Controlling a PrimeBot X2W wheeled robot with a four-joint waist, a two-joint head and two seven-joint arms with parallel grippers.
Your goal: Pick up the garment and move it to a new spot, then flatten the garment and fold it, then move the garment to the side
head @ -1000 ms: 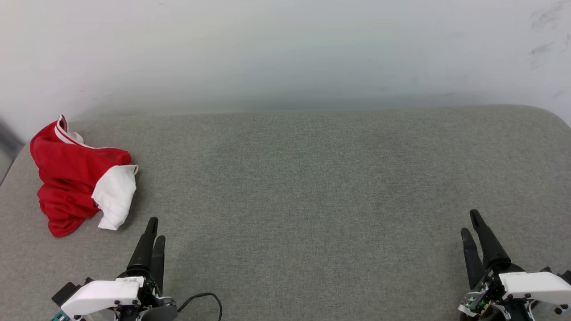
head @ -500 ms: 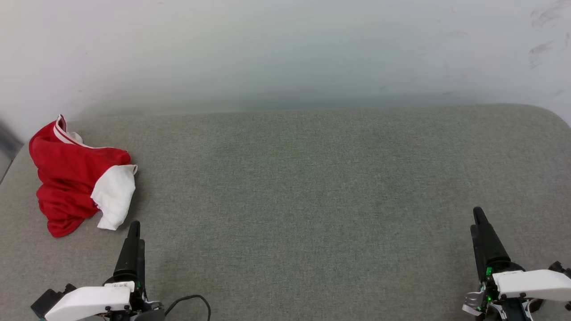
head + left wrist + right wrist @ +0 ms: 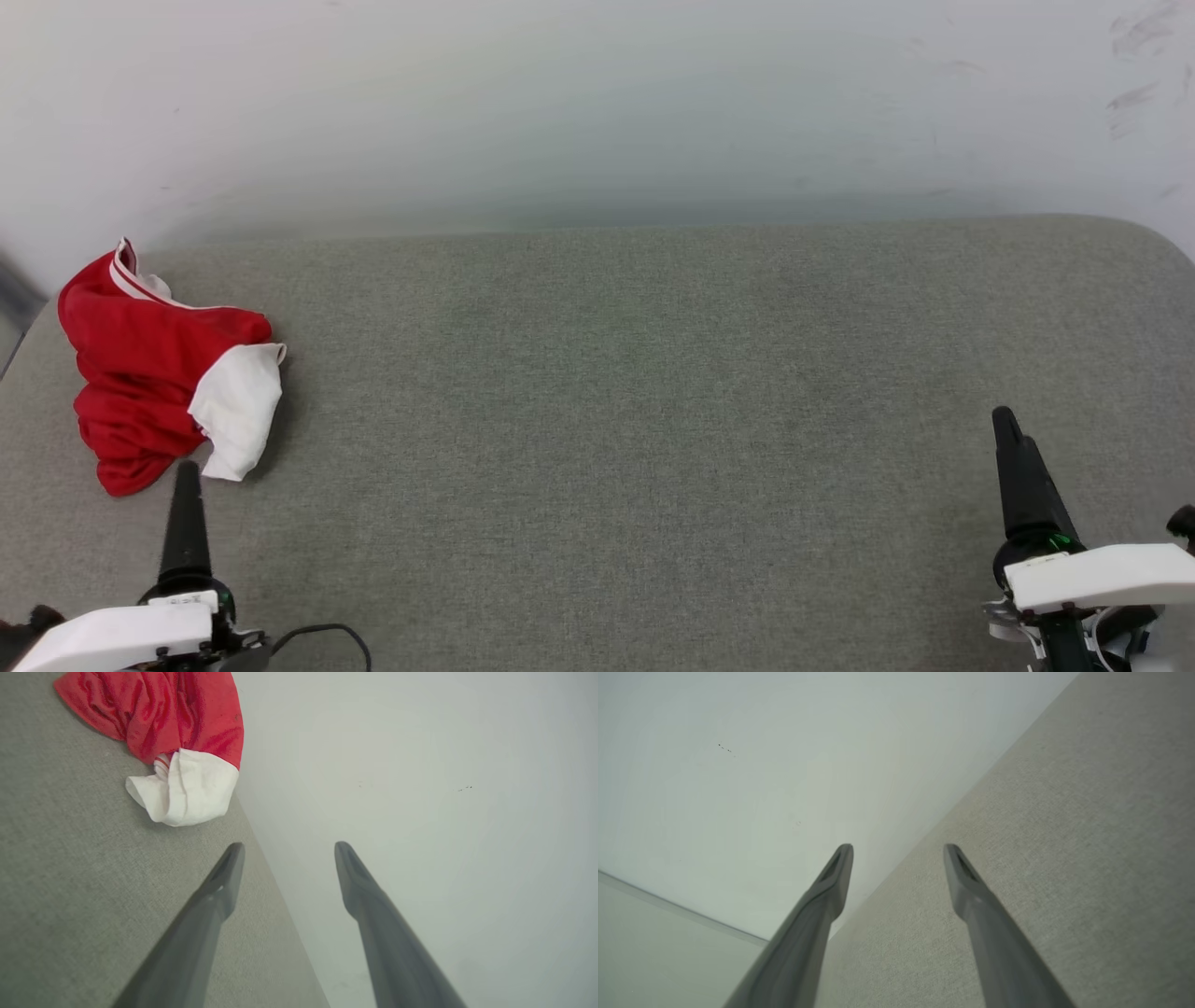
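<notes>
Your left tool, jaws wide, hovers just short of the crumpled red-and-white shirt at the bench's left edge, not yet lined up for the pickup, while your right tool sits wide and empty, near right.

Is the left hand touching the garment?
Apart. The left wrist view shows bare grey surface between the open left hand and the garment, nearest at its white sleeve.

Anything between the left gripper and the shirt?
Nothing visible. The open left gripper sits just short of the crumpled shirt, with only a bare strip of the grey surface between them.
</notes>
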